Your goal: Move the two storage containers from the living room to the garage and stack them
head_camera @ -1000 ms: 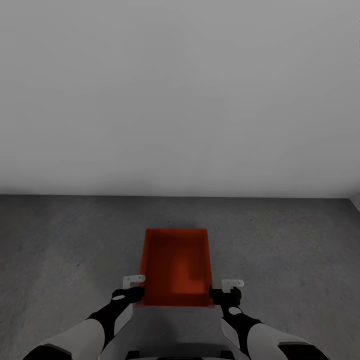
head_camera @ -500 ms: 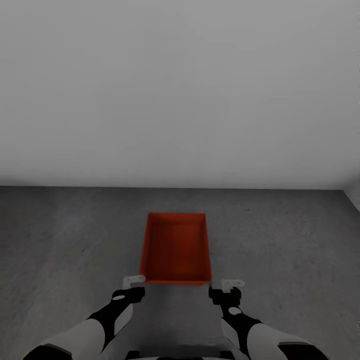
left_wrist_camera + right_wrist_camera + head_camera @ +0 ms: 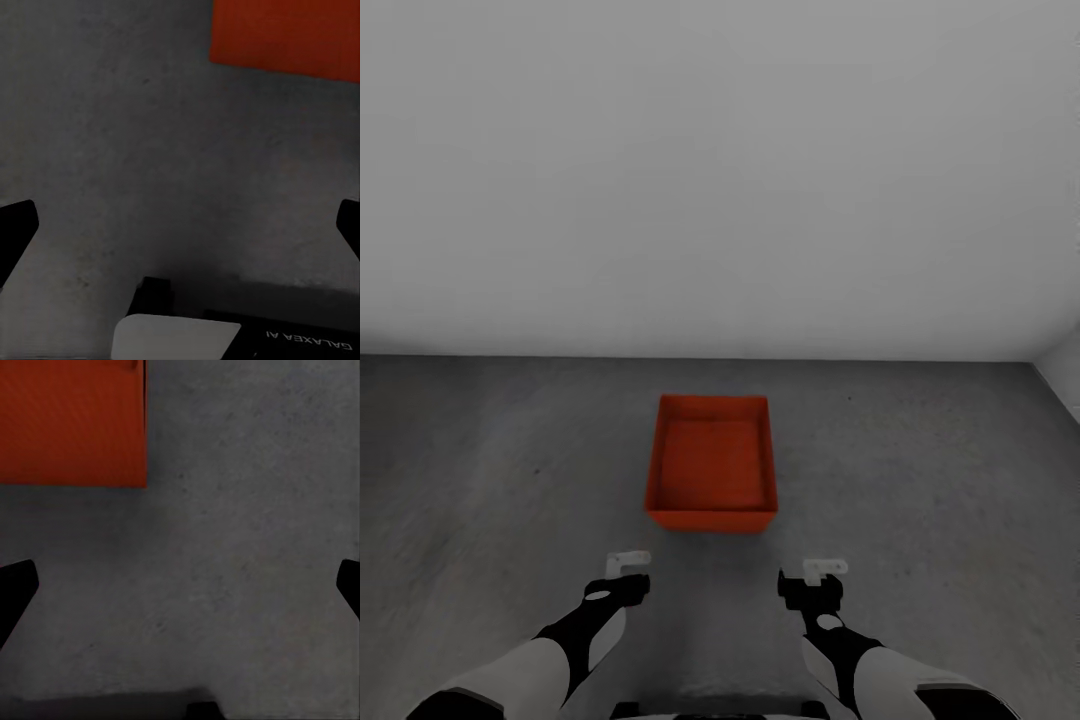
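Since a second ago the storage container [image 3: 711,463] is no longer between the grippers; it rests on the garage floor [image 3: 920,470], ahead of the left gripper [image 3: 628,574] and right gripper [image 3: 808,581] (both fingers apart, empty). One container placed; stacking remains.

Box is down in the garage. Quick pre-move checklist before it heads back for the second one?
1. Storage container resting on the concrete floor, open side up: ok.
2. Left gripper clear of the container, with floor between them: ok.
3. Right gripper clear of the container: ok.
4. Both grippers open, nothing between the fingers in the wrist views: ok.
5. Second container already in the garage: cannot tell; just one is in view.
6. Path behind the robot free for backing away: cannot tell; the cameras face the pale grey wall and the floor.
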### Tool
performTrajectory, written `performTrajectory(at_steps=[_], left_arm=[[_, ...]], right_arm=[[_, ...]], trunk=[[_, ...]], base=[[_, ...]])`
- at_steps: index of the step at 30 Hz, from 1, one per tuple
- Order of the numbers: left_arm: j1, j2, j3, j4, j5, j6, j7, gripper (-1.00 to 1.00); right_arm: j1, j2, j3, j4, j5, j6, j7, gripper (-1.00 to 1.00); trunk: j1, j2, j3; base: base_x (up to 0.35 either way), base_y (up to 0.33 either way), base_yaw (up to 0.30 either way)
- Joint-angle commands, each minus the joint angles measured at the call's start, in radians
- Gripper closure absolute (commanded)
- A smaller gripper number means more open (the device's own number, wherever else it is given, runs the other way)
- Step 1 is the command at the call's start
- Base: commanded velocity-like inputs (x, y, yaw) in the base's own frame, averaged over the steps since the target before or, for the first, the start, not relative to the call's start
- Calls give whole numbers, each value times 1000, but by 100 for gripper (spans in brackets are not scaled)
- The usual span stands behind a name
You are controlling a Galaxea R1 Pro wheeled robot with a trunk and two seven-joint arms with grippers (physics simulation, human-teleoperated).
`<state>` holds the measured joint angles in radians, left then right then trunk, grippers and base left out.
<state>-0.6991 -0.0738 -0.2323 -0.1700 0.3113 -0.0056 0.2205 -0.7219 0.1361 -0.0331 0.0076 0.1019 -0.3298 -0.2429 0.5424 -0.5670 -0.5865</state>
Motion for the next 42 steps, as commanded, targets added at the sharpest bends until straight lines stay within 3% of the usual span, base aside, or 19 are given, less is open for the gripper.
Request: performTrajectory(at_steps=[1, 31, 42], left_arm=[[0, 0, -9, 0, 9, -1, 5, -100], [0, -1, -9, 1, 9, -8, 5, -100], [0, 0, -9, 0, 8, -10, 5, -100]], right_arm=[[-1, 0, -4, 1, 10, -1, -7, -100], [5, 4, -7, 5, -2, -5, -11, -100], [9, 3, -8, 5, -2, -5, -10, -100]], trunk=[[0, -1, -1], [0, -1, -1], [0, -1, 4]], base=[[-347, 0, 0], [-346, 0, 0], [-83, 0, 0]])
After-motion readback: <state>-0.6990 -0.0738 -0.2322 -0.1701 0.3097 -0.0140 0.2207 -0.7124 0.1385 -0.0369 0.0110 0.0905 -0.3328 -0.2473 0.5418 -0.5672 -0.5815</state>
